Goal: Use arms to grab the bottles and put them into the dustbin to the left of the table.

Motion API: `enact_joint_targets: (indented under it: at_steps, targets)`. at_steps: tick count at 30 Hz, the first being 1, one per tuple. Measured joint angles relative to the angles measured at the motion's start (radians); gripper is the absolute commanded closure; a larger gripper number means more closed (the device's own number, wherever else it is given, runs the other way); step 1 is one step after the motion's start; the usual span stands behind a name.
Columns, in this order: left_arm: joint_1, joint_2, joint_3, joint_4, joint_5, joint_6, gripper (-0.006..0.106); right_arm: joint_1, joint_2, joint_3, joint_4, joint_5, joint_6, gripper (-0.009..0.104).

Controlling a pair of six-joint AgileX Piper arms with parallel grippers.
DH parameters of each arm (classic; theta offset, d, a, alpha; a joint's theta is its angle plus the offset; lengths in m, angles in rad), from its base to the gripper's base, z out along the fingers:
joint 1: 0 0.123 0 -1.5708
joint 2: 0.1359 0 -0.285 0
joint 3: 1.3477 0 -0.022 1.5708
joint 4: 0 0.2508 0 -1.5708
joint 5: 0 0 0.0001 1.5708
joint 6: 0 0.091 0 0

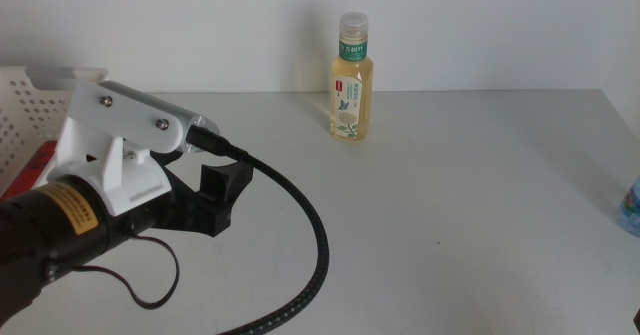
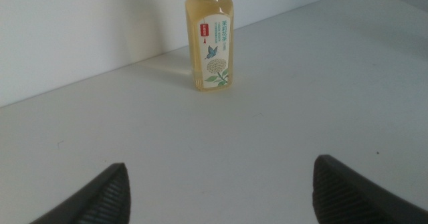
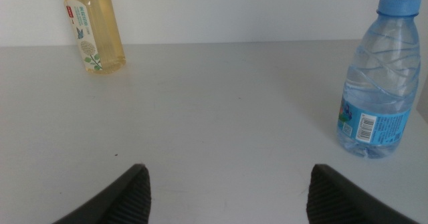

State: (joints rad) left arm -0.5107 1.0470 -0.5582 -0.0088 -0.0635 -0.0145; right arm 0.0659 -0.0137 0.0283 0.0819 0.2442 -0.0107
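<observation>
the left gripper (image 1: 215,200) reaches in from the left side of the middle view, over the near-left part of the table (image 1: 470,205), its white bracket (image 1: 115,145) and thick black cable (image 1: 300,225) filling that corner; in the left wrist view its fingers (image 2: 100,200) are spread wide with nothing between them, only bare tabletop. the yellow tea bottle (image 1: 352,80) stands upright near the back edge of the table, close to the wall, its long axis vertical and its cap pointing straight up, its green-white label turned toward the camera; it is well apart from the left gripper, ahead of the gap between the jaws. the water bottle (image 3: 376,83) also stands upright with its blue cap on top, at the far right edge of the table, where the middle view catches only a sliver of it. the right gripper (image 3: 227,197) is out of the middle view; its wrist view shows its jaws released and spread, empty, low over the table, the water bottle nearer and the tea bottle farther back. the dustbin (image 1: 30,110) sits at the left edge, behind the left arm, with something red (image 1: 35,165) showing by it.
</observation>
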Motion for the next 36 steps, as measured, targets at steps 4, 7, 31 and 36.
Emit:
enact_joint_targets:
  at_steps: [4, 7, 31, 36]
  targets:
    - [0.0, 0.002, 0.0, 0.0, -0.026, 0.0, 0.007, 0.0, 0.0, 0.0, 0.0, 0.0, 0.0, 0.036]
    - [0.0, 0.033, 0.0, 0.0, -0.066, 0.0, 0.007, 0.0, 0.0, 0.0, 0.0, 0.0, 0.0, 0.036]
    - [0.0, 0.729, -0.362, 0.1, -0.521, -0.051, 0.007, 0.0, 0.0, 0.0, 0.0, 0.0, 0.0, 0.036]
    - [0.0, 0.853, -0.496, 0.103, -0.525, -0.072, 0.007, 0.0, 0.0, 0.0, 0.0, 0.0, 0.0, 0.036]
